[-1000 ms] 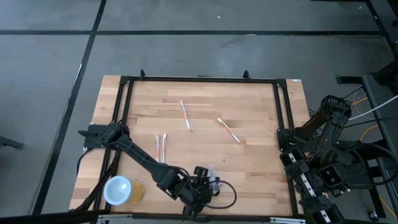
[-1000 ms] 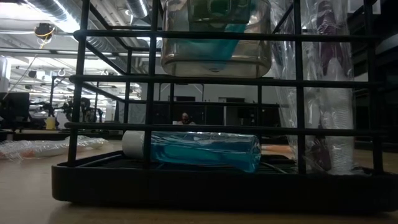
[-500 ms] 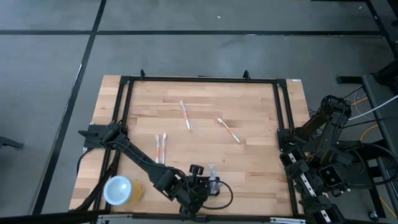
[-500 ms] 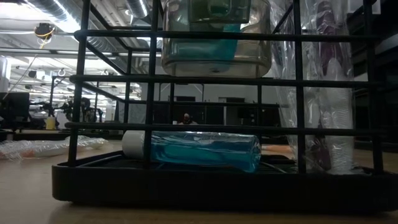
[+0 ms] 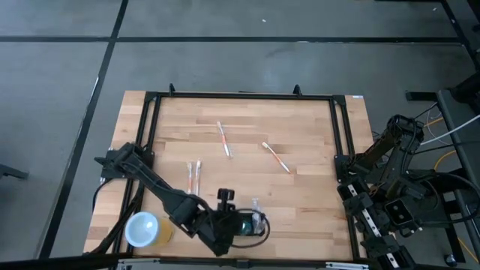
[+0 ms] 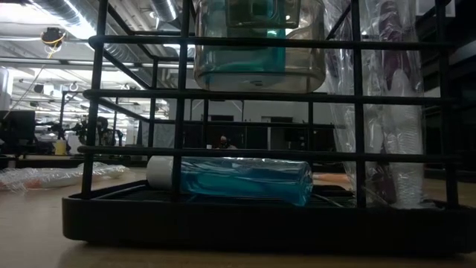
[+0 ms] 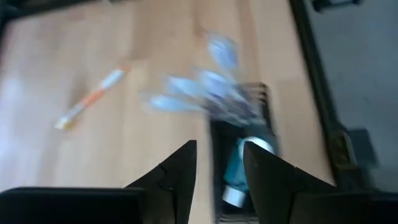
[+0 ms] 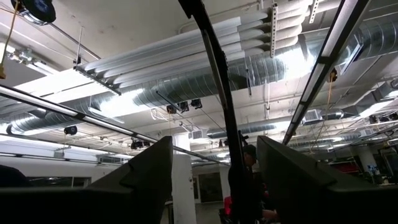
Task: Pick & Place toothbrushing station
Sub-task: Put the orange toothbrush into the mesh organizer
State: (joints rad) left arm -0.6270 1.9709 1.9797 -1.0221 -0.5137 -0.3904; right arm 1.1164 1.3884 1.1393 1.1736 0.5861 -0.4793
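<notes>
The toothbrushing station (image 5: 255, 225) is a black wire holder at the table's near edge. It fills the low view (image 6: 223, 216). A blue bottle (image 6: 238, 179) lies in it, a clear container of teal liquid (image 6: 256, 63) sits above, and plastic-wrapped items (image 6: 387, 112) stand at one end. My left gripper (image 5: 238, 223) is well above the holder, part open and clear of it. My right gripper (image 8: 214, 186) is open, parked beyond the table's right edge (image 5: 390, 187). My left gripper has nothing between its two fingers. The fingers come slanting down from the table's left. The holder's base stays on the table.
A yellow cup with a white top (image 5: 146, 229) stands at the near left. Toothbrushes lie loose on the wood (image 5: 223, 139) (image 5: 276, 157) (image 5: 193, 176). A black frame (image 5: 240, 95) borders the table. The middle of the table is bare wood.
My left gripper has gone toward the table's left edge and turned about its wrist. In the high view the holder's outline has stayed in place. The teal liquid in the clear container has gone from slanted to level.
</notes>
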